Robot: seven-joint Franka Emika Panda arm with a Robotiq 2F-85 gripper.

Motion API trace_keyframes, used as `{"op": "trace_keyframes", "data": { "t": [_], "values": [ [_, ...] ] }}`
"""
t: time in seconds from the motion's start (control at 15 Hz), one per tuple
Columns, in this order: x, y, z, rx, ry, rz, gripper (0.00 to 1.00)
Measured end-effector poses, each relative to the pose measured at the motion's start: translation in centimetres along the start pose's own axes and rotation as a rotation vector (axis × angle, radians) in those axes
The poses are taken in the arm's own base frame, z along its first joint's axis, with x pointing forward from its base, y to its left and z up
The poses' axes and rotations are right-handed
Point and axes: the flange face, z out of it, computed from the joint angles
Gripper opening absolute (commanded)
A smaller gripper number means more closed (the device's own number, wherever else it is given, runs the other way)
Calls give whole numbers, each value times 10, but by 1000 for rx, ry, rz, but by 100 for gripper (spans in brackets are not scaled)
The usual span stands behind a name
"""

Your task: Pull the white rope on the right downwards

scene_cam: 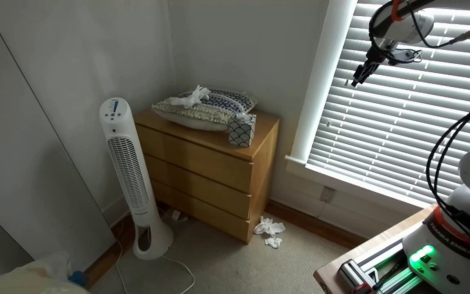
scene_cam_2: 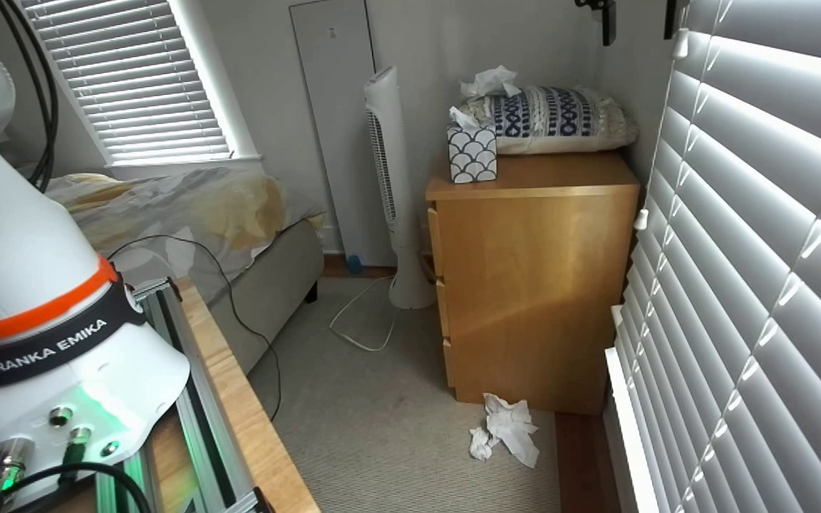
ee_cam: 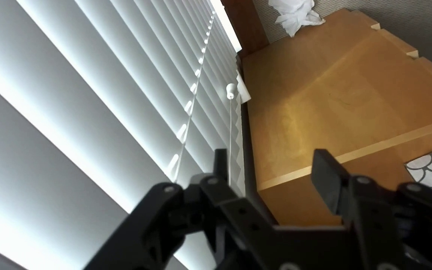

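Note:
The white rope (ee_cam: 230, 127) is a thin cord hanging along the window blind, with a white tassel (ee_cam: 231, 90) at its lower end. The tassel also shows in both exterior views (scene_cam: 328, 123) (scene_cam_2: 641, 219). A second white tassel (scene_cam_2: 680, 44) hangs higher, close to one finger. My gripper (ee_cam: 270, 165) is open and empty, high beside the blind; it shows in both exterior views (scene_cam: 358, 77) (scene_cam_2: 639, 21). In the wrist view the cord runs just inside the left finger, above the low tassel. I cannot tell whether they touch.
The slatted blind (scene_cam_2: 774, 235) stands close along the gripper's side. A wooden dresser (scene_cam_2: 532, 285) below holds a pillow (scene_cam_2: 560, 117) and a tissue box (scene_cam_2: 472, 153). A tower fan (scene_cam: 127, 171) stands beside it. Crumpled tissues (scene_cam_2: 510, 427) lie on the floor.

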Motion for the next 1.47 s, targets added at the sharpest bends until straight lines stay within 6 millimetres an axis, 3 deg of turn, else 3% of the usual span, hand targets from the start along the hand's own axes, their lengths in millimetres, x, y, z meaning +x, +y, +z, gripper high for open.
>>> {"op": "trace_keyframes", "data": {
  "t": [0.13,0.4,0.47,0.53,0.6,0.73,1.13,1.47],
  "values": [
    [3,4,3,-4,-2,0,66],
    [8,12,7,-24,14,-12,52],
    [9,14,8,-30,21,-13,43],
    [10,16,8,-36,29,-13,47],
    [11,17,9,-43,37,-15,41],
    [12,20,11,-49,51,-14,42],
    [18,22,16,-66,96,-26,26],
    [20,25,20,-74,142,-34,29]
  ]
}}
